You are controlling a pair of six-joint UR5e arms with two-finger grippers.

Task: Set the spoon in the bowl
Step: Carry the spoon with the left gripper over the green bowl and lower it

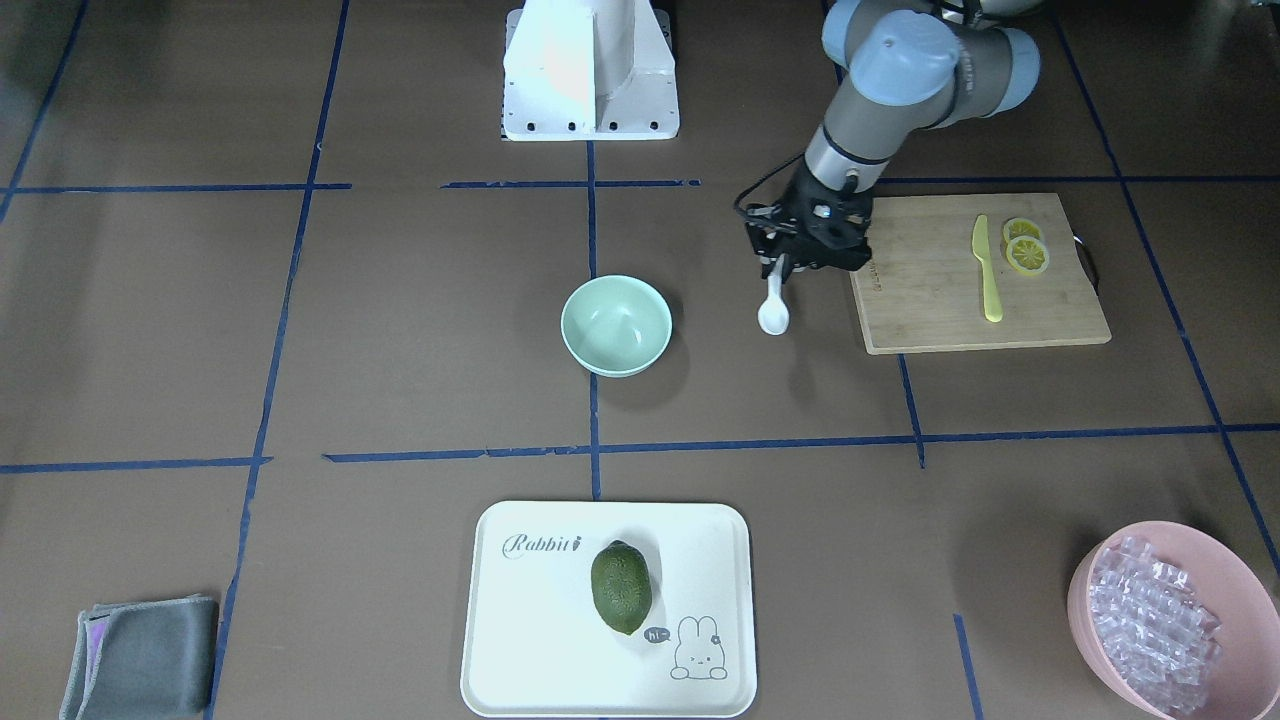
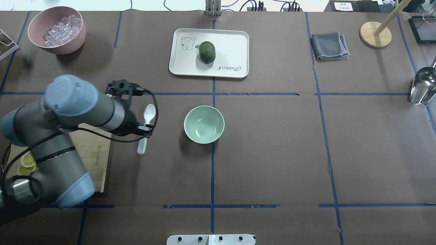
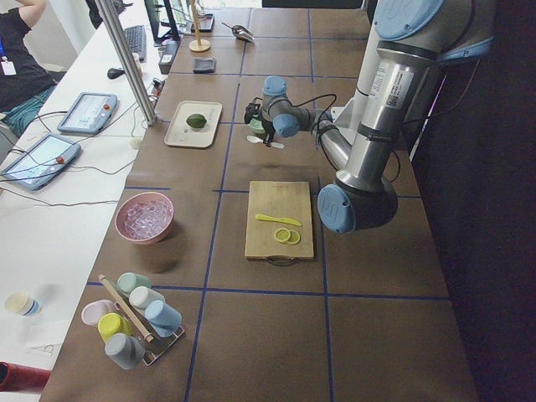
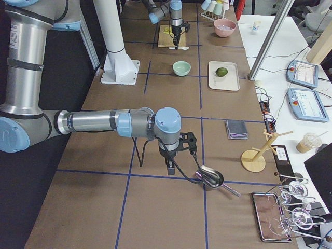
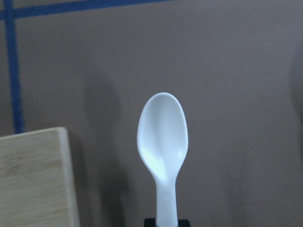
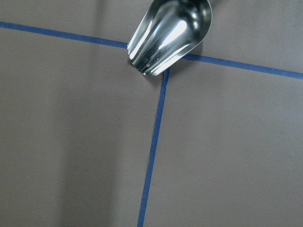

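The carry step is in hand: the left hand is clamped on the slim handle of the spoon, with the oval scoop pointing away from the robot. The spoon sits between the bowl and the wooden cutting board, near the bowl but clearly apart from it, on the bowl's side toward the robot's left. In the left wrist view the scoop throws a shadow offset to one side, so the spoon looks to be lifted off the tabletop rather than lying on it. The bowl stands upright and has nothing in it, so the placing is not yet done. The next move calls for a sideways pass toward the bowl, high enough for the scoop to clear the rim, then a short descent over the bowl's middle before the fingers part, so that the spoon drops inside and does not tip over the edge. The right hand hangs far from the bowl, beside a metal scoop; it is wide open.
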